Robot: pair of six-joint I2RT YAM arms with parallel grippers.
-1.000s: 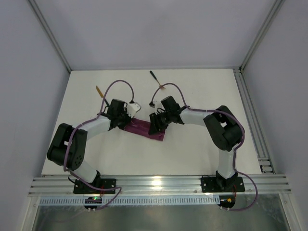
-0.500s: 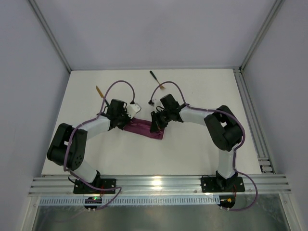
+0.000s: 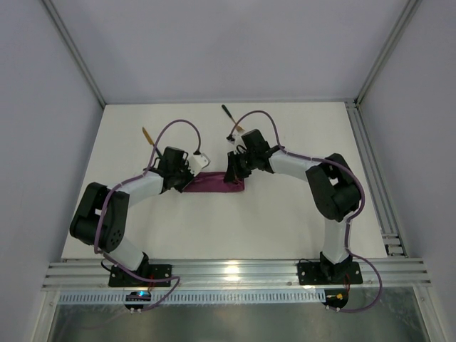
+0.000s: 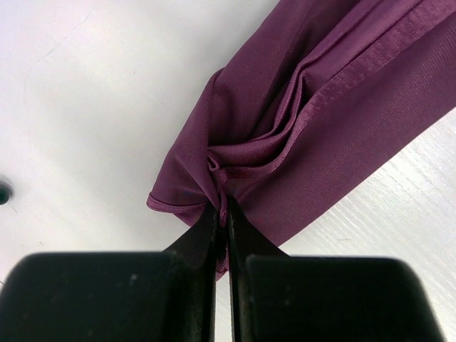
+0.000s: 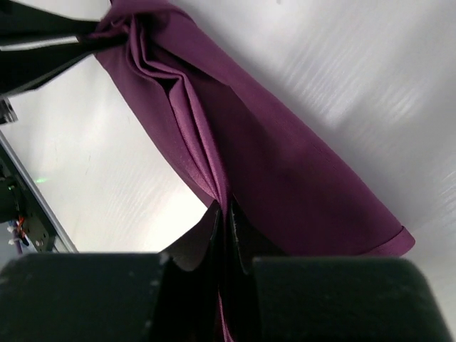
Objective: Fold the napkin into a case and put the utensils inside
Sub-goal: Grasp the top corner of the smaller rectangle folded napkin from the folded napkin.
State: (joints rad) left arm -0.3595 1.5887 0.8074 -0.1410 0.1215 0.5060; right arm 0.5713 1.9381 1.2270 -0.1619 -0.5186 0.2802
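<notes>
Napkin (image 4: 335,135), magenta-purple cloth, is lying as a narrow pleated band between the two pincers, with the left gripper (image 4: 222,208) pinching its bunched end tight and the right gripper (image 5: 224,210) clamping the layered folds at the opposite end. Judged soft, light and limp, it is probably needing a grip on the hemmed edge, all layers caught together. A gold-tipped utensil (image 3: 147,135) is lying beyond the left pincer and a black-handled utensil (image 3: 227,114) beyond the right, both apart from the cloth.

Left end effector (image 4: 222,206), right end effector (image 5: 225,206): both clamped tight, facing inward.
</notes>
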